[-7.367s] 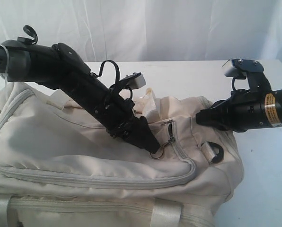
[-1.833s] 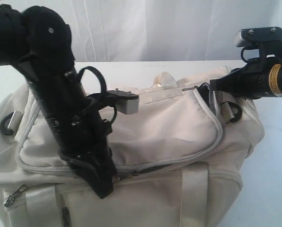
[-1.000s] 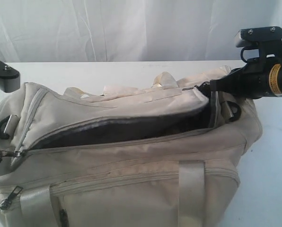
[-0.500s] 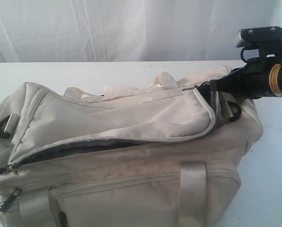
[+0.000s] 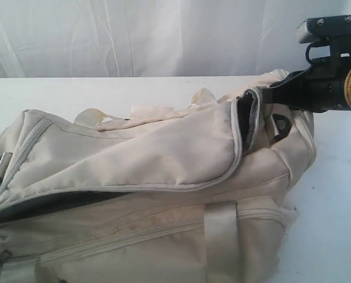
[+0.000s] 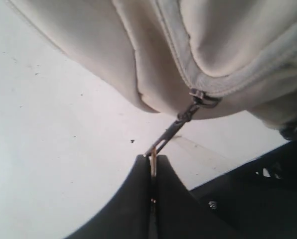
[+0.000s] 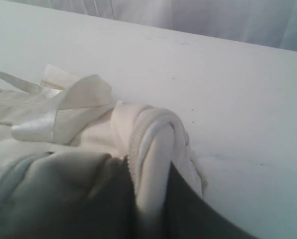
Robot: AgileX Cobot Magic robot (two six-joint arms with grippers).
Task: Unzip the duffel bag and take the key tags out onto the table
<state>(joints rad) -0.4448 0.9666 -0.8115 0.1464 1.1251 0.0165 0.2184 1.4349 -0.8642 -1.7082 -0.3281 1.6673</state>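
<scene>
left gripper [image 6: 152, 160] pinched shut on the zipper pull [image 6: 174, 130]. right gripper [image 5: 268, 96] starting to open at the duffel bag [image 5: 164, 147] flap edge, upper right of exterior frame. Bag lies on the worktop [image 5: 334, 194], fills lower frame, zip gaping dark at lower left.

1. The duffel bag [image 5: 164, 153] is matt cream cloth, finely woven, soft and creased.
2. Its straps [image 5: 221, 236] are a shinier, satin-like webbing.
3. The zipper [image 6: 238, 82] runs in ribbed, pale grey cloth tape.
4. The zipper pull [image 6: 174, 132] is thin bare metal with a dull gleam.
5. The lining [image 5: 40, 205] looks dark grey and matt.
6. The D-ring [image 5: 280, 125] is black plastic.
7. On my left gripper [image 6: 152, 160], the fingers [image 6: 133, 194] are smooth, matt black.
8. The table [image 6: 49, 149] is white, smooth and matt, with a few dark specks.
9. The curtain [image 5: 134, 35] is thin white cloth.
</scene>
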